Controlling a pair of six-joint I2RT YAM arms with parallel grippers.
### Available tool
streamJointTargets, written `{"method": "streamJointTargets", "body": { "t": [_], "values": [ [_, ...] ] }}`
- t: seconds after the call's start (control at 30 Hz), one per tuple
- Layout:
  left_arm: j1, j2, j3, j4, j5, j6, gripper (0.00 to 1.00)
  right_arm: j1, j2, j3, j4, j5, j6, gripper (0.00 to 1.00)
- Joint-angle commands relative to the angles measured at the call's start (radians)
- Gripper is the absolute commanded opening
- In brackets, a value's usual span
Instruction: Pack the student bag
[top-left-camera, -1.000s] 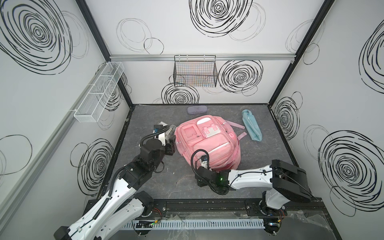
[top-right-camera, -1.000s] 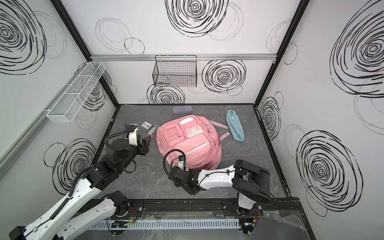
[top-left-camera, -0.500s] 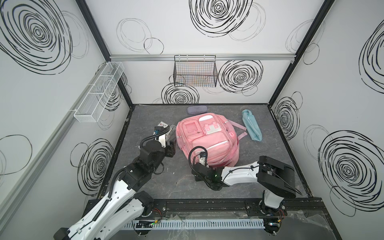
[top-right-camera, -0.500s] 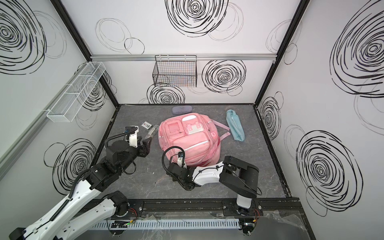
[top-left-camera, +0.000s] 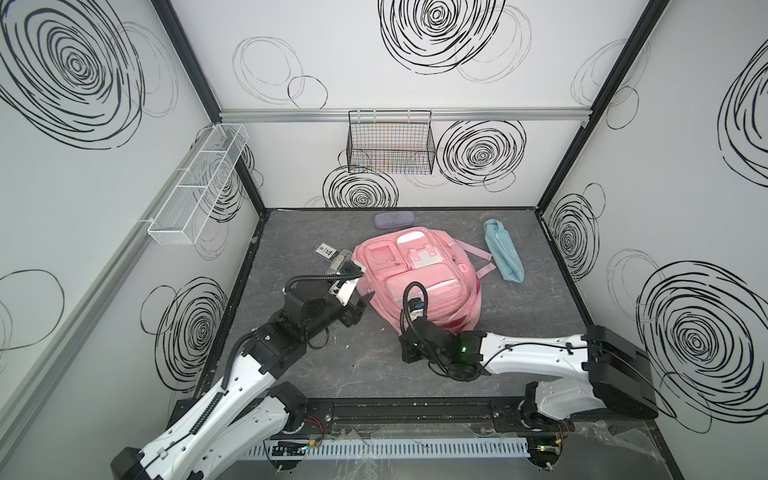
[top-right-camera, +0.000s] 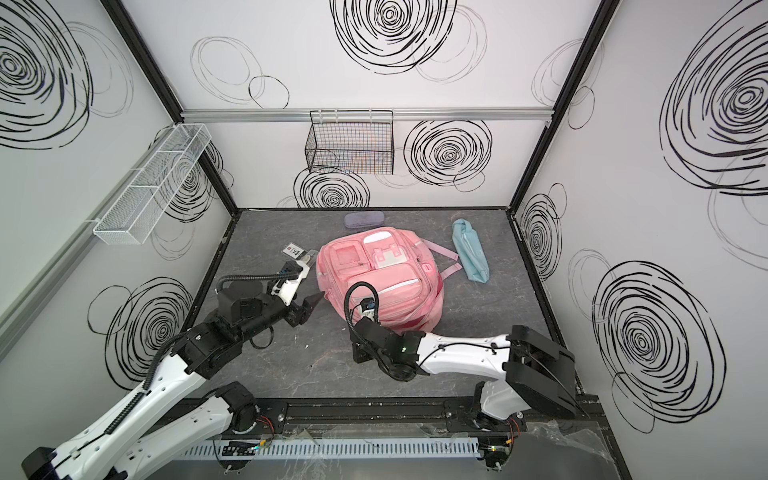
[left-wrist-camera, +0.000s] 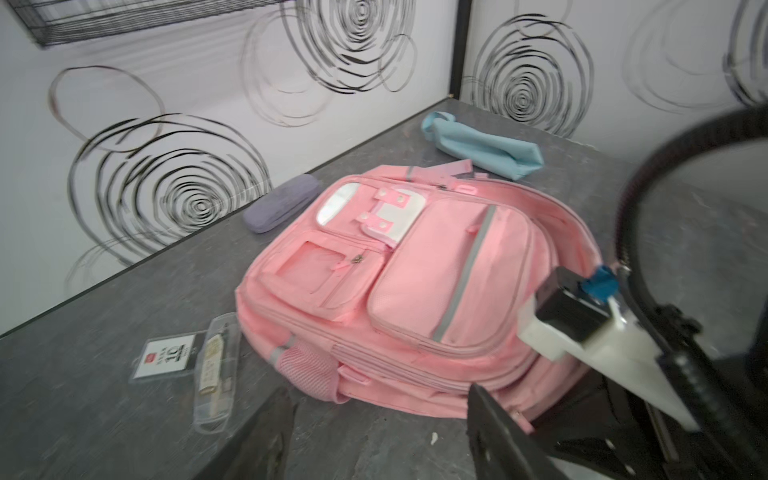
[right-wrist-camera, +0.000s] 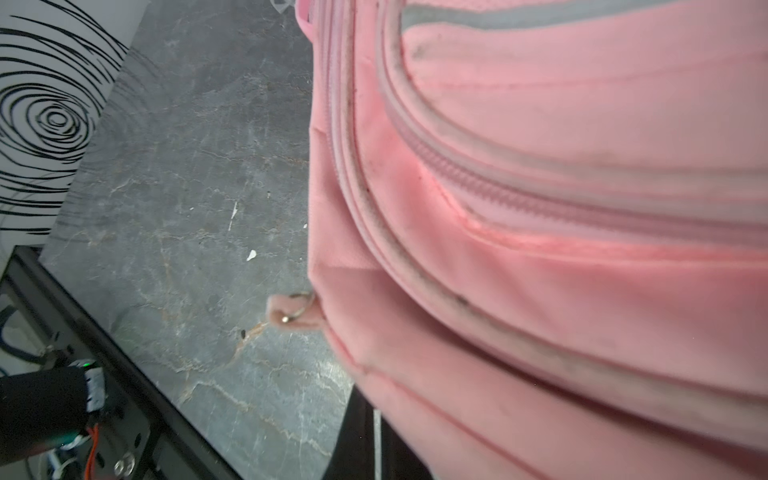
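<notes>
Student bag (top-left-camera: 419, 282), large and pink, is laid flat near the middle of the grey surface (top-left-camera: 540, 324), with its front pockets facing up and its top turned toward the near edge; it is seen in both top views (top-right-camera: 378, 282). Pink straps are spread out from its far right side. A light-blue pouch (top-left-camera: 503, 253) is laid toward the far right corner, apart from the bag. A grey-purple case (top-left-camera: 394, 219) is placed along the far edge, just beyond the bag's bottom. A white card (top-left-camera: 325, 251) and a clear slim case (top-left-camera: 340, 264) are set beside the bag's left side, toward the left edge. The left gripper (top-left-camera: 360, 307) is held just left of the bag's near left part; in the left wrist view (left-wrist-camera: 378, 419) its jaws are shown spread wide, with nothing between them and the bag's side (left-wrist-camera: 415, 291) just ahead. The right gripper (top-left-camera: 408, 353) is positioned at the bag's near left corner, low over the surface. Its jaws are closed fully; in the right wrist view both dark fingers are seen at the fabric's edge (right-wrist-camera: 540, 208), and whether fabric is pinched cannot be told. A small pink zip pull (right-wrist-camera: 295, 311) is seen sticking out from the bag's seam there. A black wire basket (top-left-camera: 390, 145) is hung on the back wall, and a white mesh shelf (top-left-camera: 199, 183) is fixed to the left wall.
</notes>
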Motion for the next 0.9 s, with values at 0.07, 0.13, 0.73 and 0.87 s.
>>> {"method": "streamJointTargets", "body": {
  "t": [0.07, 0.13, 0.73, 0.87],
  "values": [
    [-0.107, 0.062, -0.05, 0.021, 0.235, 0.413, 0.8, -0.008, -0.126, -0.047, -0.068, -0.087, -0.072, 0.0],
    [-0.159, 0.111, -0.062, 0.049, 0.223, 0.47, 0.81, -0.008, -0.161, -0.053, -0.063, -0.109, -0.105, 0.0],
    [-0.255, 0.47, 0.014, 0.125, 0.162, 0.563, 0.16, -0.016, -0.353, -0.023, -0.144, -0.112, -0.193, 0.0],
    [-0.252, 0.445, -0.001, 0.12, 0.159, 0.573, 0.04, -0.016, -0.378, -0.037, -0.187, -0.046, -0.183, 0.0]
  ]
}}
